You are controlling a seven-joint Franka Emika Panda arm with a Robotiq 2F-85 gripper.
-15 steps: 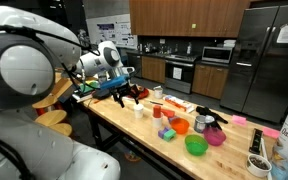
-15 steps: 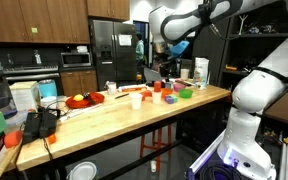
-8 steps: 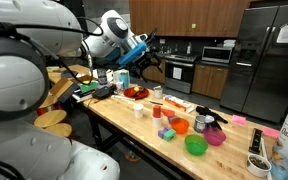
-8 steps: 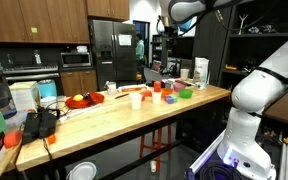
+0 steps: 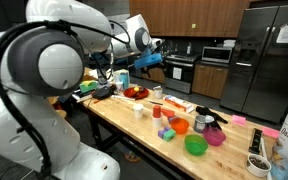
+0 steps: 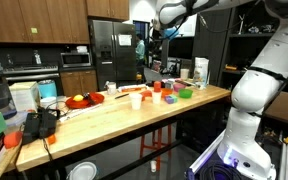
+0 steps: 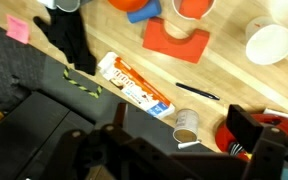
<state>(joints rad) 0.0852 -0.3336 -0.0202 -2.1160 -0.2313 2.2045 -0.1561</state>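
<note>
- Kitchen lab with dark fridges behind; long wooden worktop point(image 5: 134, 125) crowded with cups and a green bowl point(image 5: 196, 145).
- Gripper point(image 5: 150, 60) hangs high above the worktop's far end, jaws spread wide, holding nothing.
- Wrist view: a small tin stands nearest below, just beside a long carton point(image 7: 134, 85) and a black pen point(image 7: 197, 92).
- Red mat point(image 7: 172, 42) and white cup point(image 7: 269, 43) lie farther off.

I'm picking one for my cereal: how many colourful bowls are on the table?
3: a green bowl at the near edge, a pink bowl beside it, an orange bowl next along. More may hide among the clutter.
</note>
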